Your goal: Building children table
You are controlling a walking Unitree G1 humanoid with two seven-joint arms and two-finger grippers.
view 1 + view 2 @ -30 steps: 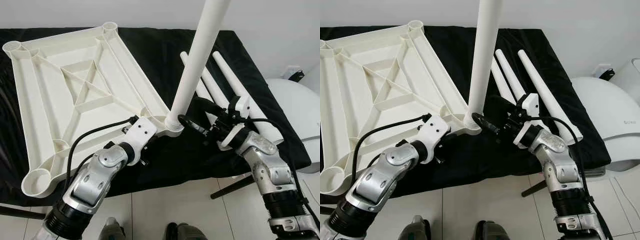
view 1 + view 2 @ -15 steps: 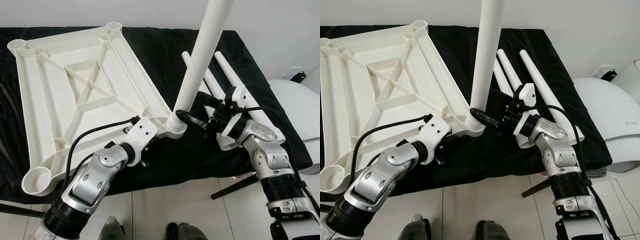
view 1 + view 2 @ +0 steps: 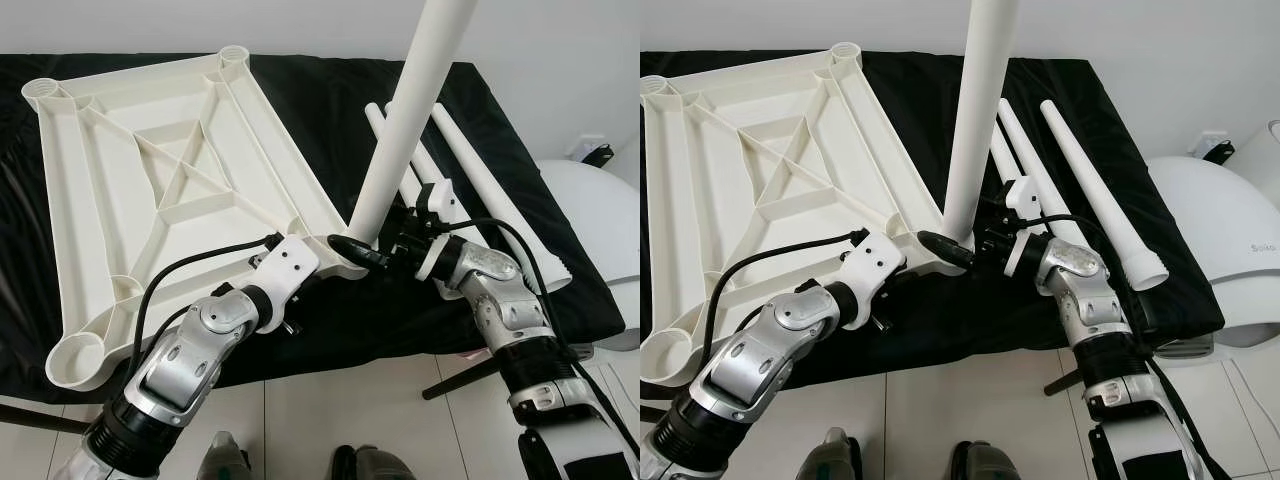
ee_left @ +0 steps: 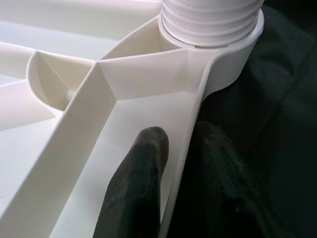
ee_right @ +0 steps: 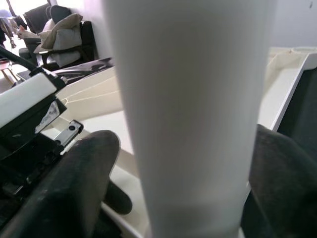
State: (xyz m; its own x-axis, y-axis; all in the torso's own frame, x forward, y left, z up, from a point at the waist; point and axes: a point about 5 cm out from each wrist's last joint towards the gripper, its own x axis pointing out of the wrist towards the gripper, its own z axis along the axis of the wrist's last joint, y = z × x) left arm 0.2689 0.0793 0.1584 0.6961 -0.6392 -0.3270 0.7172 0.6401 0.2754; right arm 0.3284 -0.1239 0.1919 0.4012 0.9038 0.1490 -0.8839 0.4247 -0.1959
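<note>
Two grippers serve you: the left gripper [image 4: 171,198] pinches the white tabletop frame's [image 3: 150,190] rim, and the right gripper [image 3: 970,245] holds its open fingers around the upright leg [image 3: 980,120] standing in its corner socket [image 4: 233,54].

Faint grey brand lettering on white appliance [image 3: 1225,262] at right, too small to read

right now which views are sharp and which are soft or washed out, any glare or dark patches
Left eye view: evenly lit and sharp, white tabletop frame slightly bright against the black cloth, which swallows detail. Left wrist view: threaded leg end crisp, near black finger soft, right side dark. Right wrist view: table leg so close it is blurred and washed out; background room stays fairly clear.
</note>
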